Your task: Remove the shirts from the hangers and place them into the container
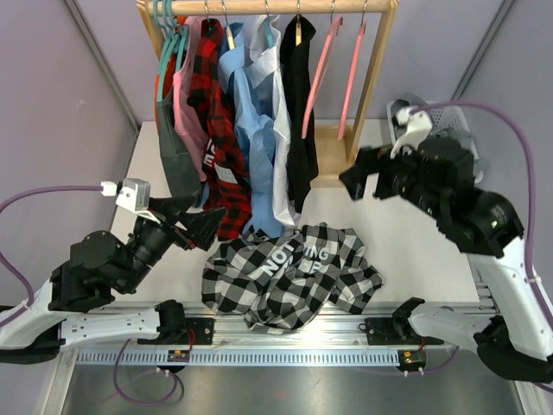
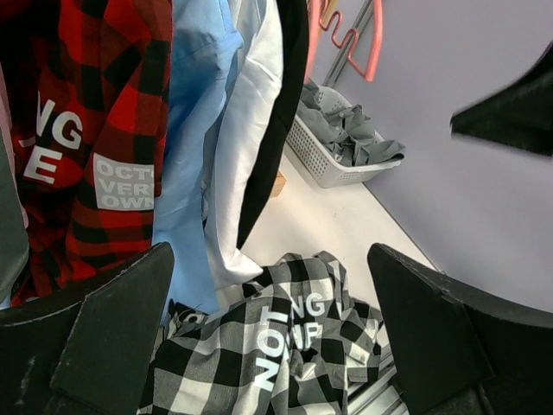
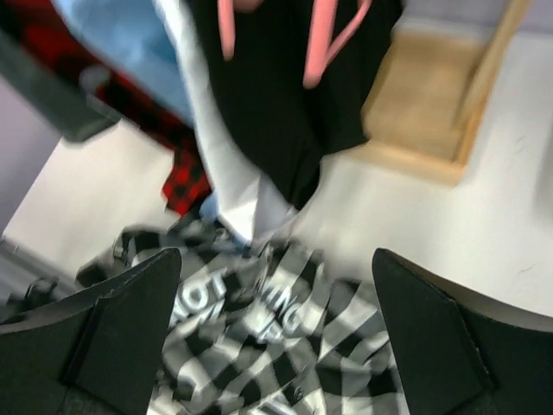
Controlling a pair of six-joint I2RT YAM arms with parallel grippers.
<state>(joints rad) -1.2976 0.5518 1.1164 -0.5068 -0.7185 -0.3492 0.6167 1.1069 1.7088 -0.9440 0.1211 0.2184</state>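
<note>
Several shirts (image 1: 251, 112) hang on the wooden rail (image 1: 268, 7). The black-and-white check shirt (image 1: 289, 277) lies crumpled on the table (image 1: 415, 251) between my arms. The left gripper (image 1: 200, 220) and right gripper (image 1: 361, 175) both stand wide apart, holding nothing. Next, I judge, I must grasp that shirt and carry it to the basket (image 2: 324, 164), which only the left wrist view shows plainly, with grey cloth already inside.
</note>
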